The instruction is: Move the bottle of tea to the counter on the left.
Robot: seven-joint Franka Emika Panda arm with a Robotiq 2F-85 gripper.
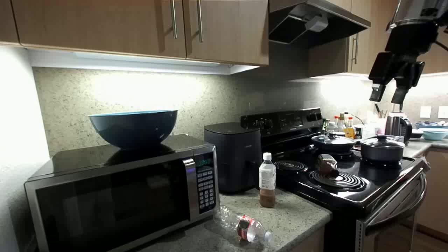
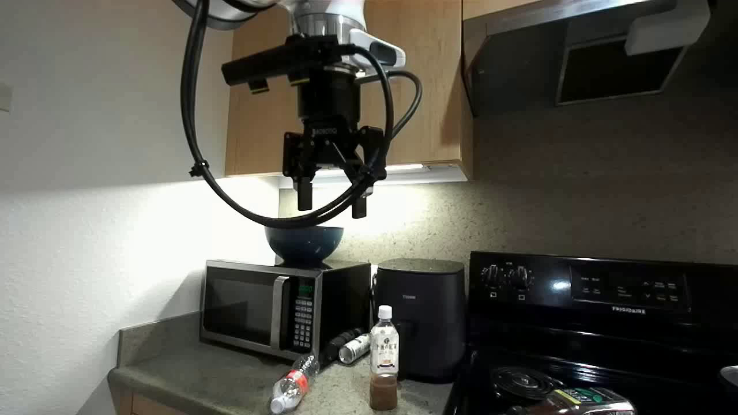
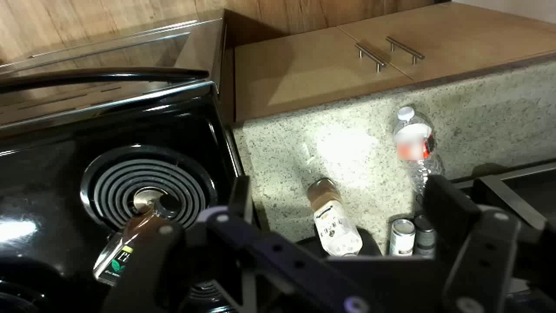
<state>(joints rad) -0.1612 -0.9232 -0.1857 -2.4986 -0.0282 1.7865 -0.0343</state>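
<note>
The bottle of tea, brown with a dark cap, lies on its side on a stove burner in both exterior views [image 1: 328, 165] [image 2: 582, 402]. It also shows at the left of the wrist view [image 3: 132, 239], partly hidden by the gripper linkage. The counter, speckled stone, is beside the stove in all views [image 1: 297, 215] [image 2: 184, 369] [image 3: 278, 152]. My gripper [image 1: 388, 93] is open and empty, high above the counter and stove. It also shows in an exterior view [image 2: 331, 204] and in the wrist view [image 3: 343, 191], where the tea bottle lies outside the fingers.
A white-capped bottle [image 1: 267, 182] stands upright on the counter by the air fryer [image 1: 232, 157]. A clear red-label bottle [image 1: 245, 227] lies near the microwave [image 1: 119, 199]. Small cans [image 3: 402, 237] lie beside it. Lidded pans [image 1: 382, 150] sit on the stove [image 3: 52, 174]. A range hood [image 1: 318, 21] hangs above.
</note>
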